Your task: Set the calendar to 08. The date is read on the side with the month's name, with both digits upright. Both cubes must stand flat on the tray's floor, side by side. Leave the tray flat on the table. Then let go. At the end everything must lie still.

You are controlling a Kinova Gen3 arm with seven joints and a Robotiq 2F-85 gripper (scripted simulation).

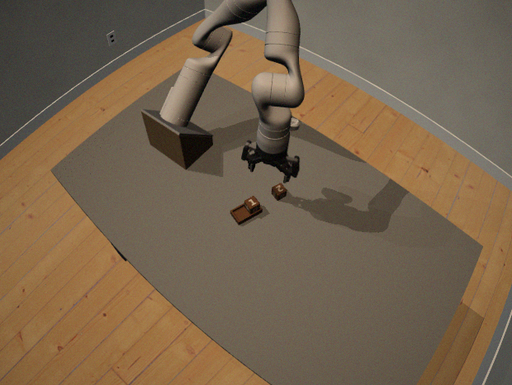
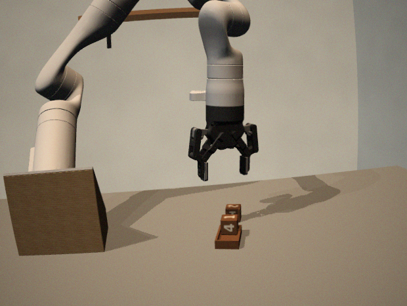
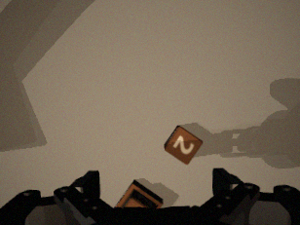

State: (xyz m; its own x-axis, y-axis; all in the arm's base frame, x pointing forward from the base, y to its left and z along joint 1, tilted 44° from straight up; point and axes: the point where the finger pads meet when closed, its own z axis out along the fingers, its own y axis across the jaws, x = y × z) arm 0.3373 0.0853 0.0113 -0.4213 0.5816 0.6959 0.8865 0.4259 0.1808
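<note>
Near the middle of the top view, the tray (image 1: 241, 215) (image 2: 226, 244) (image 3: 128, 194) is seen lying flat on the table (image 1: 268, 289) (image 2: 164, 279) (image 3: 122, 87). Its upper-right end is occupied by one cube (image 1: 252, 204) (image 2: 229, 224), shown with a 1 on top; its lower-left part is left bare. On that cube's side facing the exterior view, a 4 is shown, turned sideways. The other cube (image 1: 279, 191) (image 2: 233, 210) (image 3: 183, 145) is placed on the table, apart from the tray, at the upper right of it in the top view, with a 2 on top. Neither 0 nor 8 can be read on the faces shown, and the date is not set.

Above the cubes in the exterior view, the gripper (image 1: 268, 173) (image 2: 224, 175) (image 3: 156, 182) is held pointing down, its fingers spread fully wide and nothing gripped between them. At the bottom of the wrist view, the tray is only partly shown.
</note>
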